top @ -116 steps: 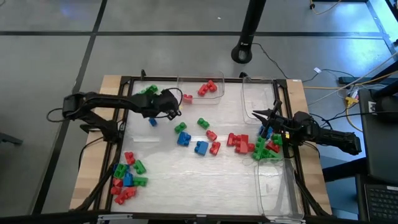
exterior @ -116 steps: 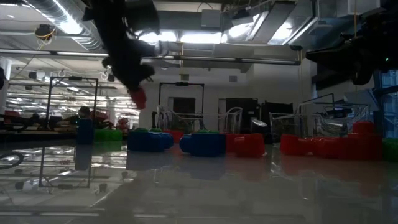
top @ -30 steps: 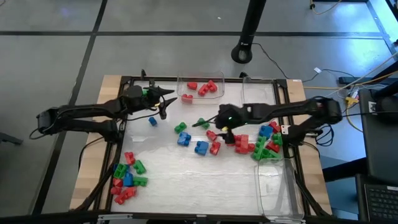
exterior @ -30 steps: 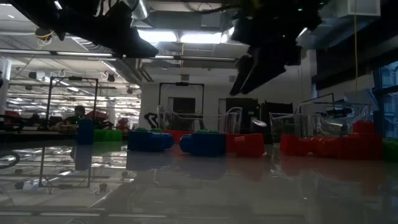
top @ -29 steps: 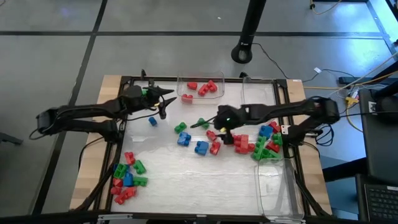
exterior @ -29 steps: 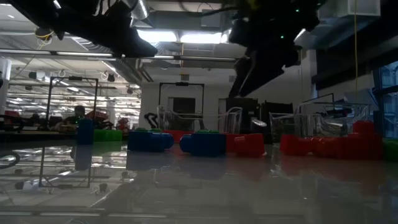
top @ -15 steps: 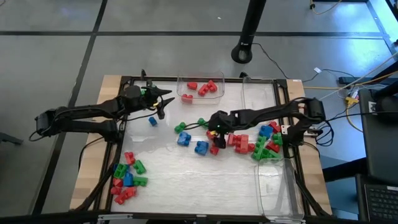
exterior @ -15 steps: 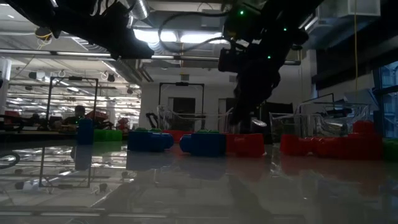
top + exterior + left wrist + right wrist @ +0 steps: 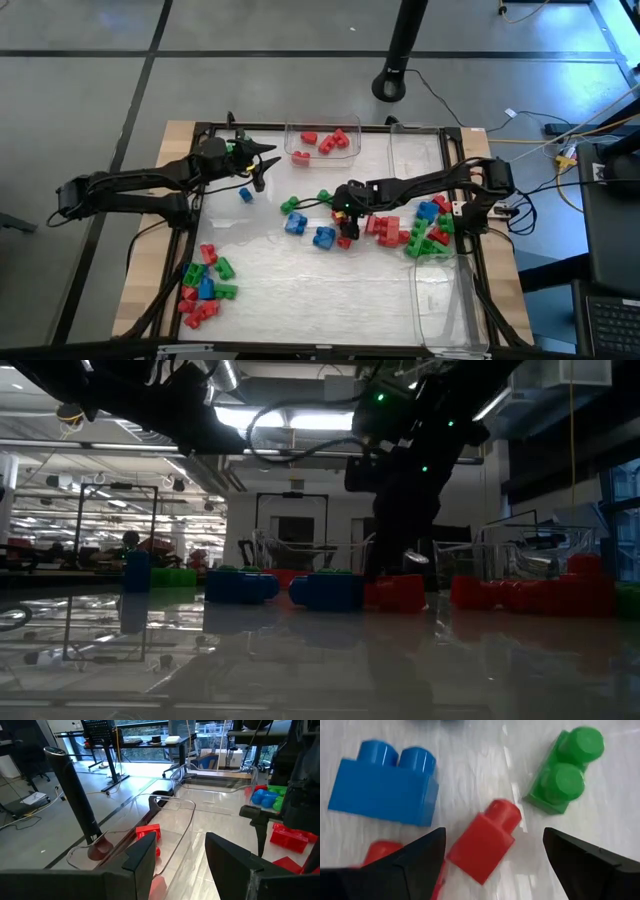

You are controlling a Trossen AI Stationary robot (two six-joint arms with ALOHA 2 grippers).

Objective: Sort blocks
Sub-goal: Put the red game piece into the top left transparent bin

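Red, green and blue blocks lie in a loose group mid-table [image 9: 322, 236], in a heap at the right [image 9: 428, 232] and in one at the near left [image 9: 203, 285]. My right gripper [image 9: 345, 212] is open and points down over the middle group. Its fingers stand on either side of a small red block [image 9: 487, 840] without touching it. A blue block [image 9: 385, 782] and a green block [image 9: 565, 770] lie beside that one. My left gripper [image 9: 262, 165] waits open and holds nothing [image 9: 180, 845], raised at the far left, facing a clear bin [image 9: 322, 155] with red blocks [image 9: 148, 832].
A second clear bin [image 9: 415, 160] stands at the far right and a third [image 9: 440, 300] at the near right edge. A lone blue block [image 9: 244, 195] lies below my left gripper. Green blocks [image 9: 238, 147] sit at the far left. Bare table stretches along the near middle [image 9: 320, 300].
My right gripper has come down over the middle group of blocks, rolling about its own axis, and now straddles the small red block. It has opened. The blocks have not moved.
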